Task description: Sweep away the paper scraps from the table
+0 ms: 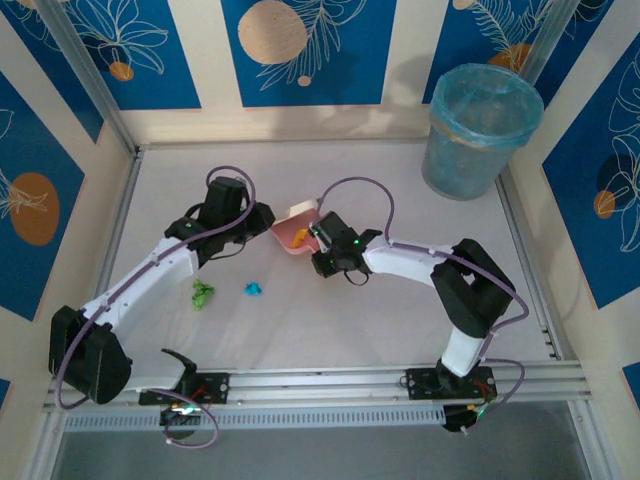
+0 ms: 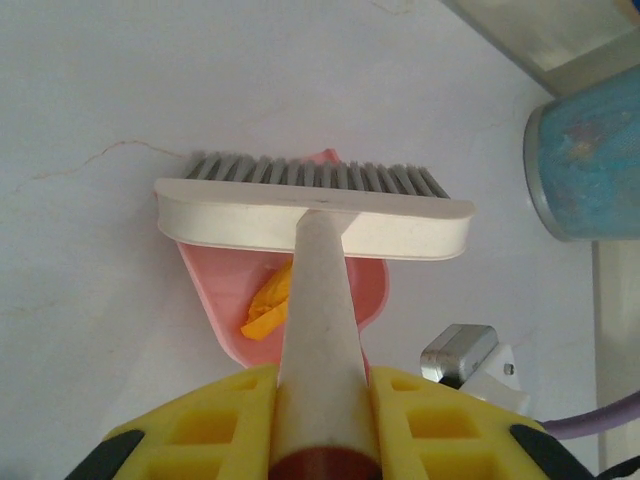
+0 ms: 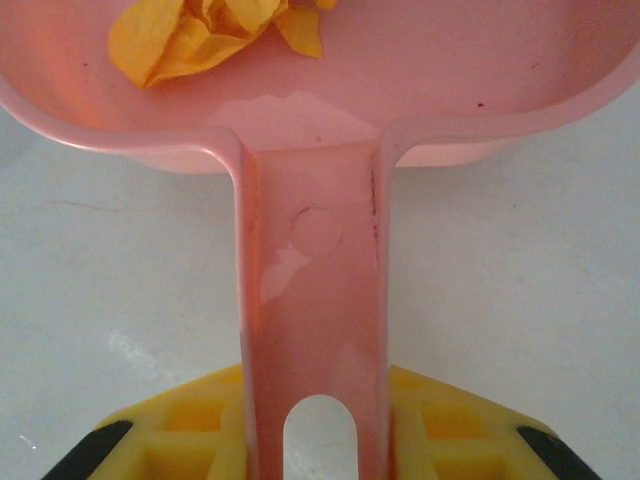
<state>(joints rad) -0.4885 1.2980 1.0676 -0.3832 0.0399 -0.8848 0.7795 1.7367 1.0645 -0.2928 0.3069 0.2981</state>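
Farthest to my left, a green scrap is lying on the white table, just in front of my left arm. A cyan scrap is lying near it on its right, apart from it. These 2 paper scraps are sitting loose on the bare surface, on the near side of the dustpan.

My left jaws are clamping the cream handle of the brush. They are closed as far as the handle allows, with 1 yellow finger pressing on each side of it. The brush head is stretching across the open mouth of the pink dustpan, its grey bristles pointing away from my wrist. I cannot tell whether the bristles are touching the table.

In the middle, an orange scrap is resting inside the dustpan, on its floor in front of the brush head. From my right wrist it is showing as a crumpled wad near the pan's left side.

My right jaws are gripping the dustpan's flat pink handle. They are parted only by the handle's width, with the yellow fingers hugging both its edges.

At the far right corner, a bin with a blue liner is standing upright, well apart from everything else.
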